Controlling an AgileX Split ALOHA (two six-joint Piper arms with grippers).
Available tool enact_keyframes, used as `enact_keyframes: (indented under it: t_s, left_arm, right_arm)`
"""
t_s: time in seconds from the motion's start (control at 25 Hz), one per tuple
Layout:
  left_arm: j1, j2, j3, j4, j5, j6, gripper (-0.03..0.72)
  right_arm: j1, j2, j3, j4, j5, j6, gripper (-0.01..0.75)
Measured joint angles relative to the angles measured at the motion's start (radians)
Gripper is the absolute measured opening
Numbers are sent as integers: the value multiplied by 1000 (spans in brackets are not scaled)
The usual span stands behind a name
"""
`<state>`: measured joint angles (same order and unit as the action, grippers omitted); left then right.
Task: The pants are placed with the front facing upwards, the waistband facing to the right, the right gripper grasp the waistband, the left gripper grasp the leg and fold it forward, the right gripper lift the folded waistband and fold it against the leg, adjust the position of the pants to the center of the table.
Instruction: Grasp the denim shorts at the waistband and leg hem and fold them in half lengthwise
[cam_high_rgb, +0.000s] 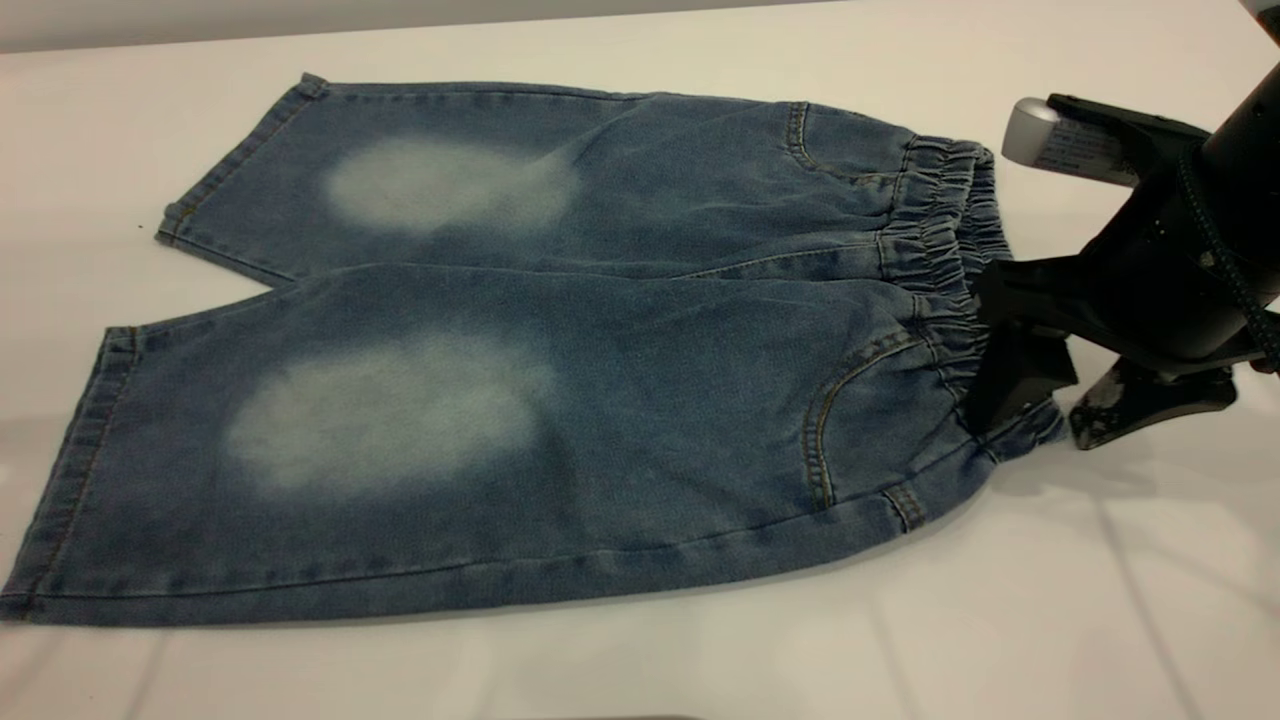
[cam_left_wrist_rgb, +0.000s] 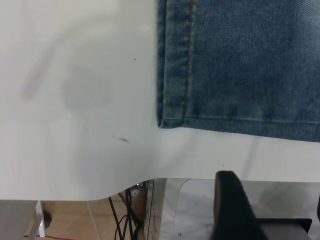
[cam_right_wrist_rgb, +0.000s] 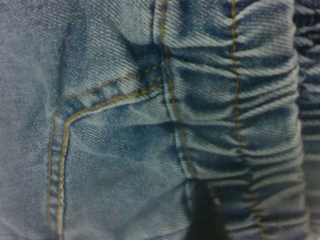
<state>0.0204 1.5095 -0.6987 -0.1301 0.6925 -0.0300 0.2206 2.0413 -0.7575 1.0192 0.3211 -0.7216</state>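
The pants (cam_high_rgb: 560, 340) lie flat on the white table (cam_high_rgb: 1100, 600), front up, with a faded oval on each leg. The waistband (cam_high_rgb: 945, 240) points right. My right gripper (cam_high_rgb: 1075, 400) is at the near end of the waistband and stands open. One finger (cam_high_rgb: 1010, 375) rests on the gathered band and the other sits on the table just beyond it. The right wrist view shows that fingertip (cam_right_wrist_rgb: 202, 215) over the waistband (cam_right_wrist_rgb: 240, 125) beside a pocket seam. My left gripper (cam_left_wrist_rgb: 274, 202) is open near the table's edge, short of the near leg's hem corner (cam_left_wrist_rgb: 172, 107). It is out of the exterior view.
The table edge (cam_left_wrist_rgb: 125, 187) curves away close to the left gripper, with cables and a frame below it. White tabletop surrounds the pants on all sides.
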Motion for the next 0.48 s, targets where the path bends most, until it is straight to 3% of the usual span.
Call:
enact_keyframes:
  t_s: [0.4, 0.48]
  left_arm:
    - [0, 0, 1, 0, 0, 0, 359]
    - [0, 0, 1, 0, 0, 0, 359]
  right_arm:
    - [-1, 15, -1, 13, 22, -2, 76]
    - [-1, 16, -1, 13, 29, -2, 45]
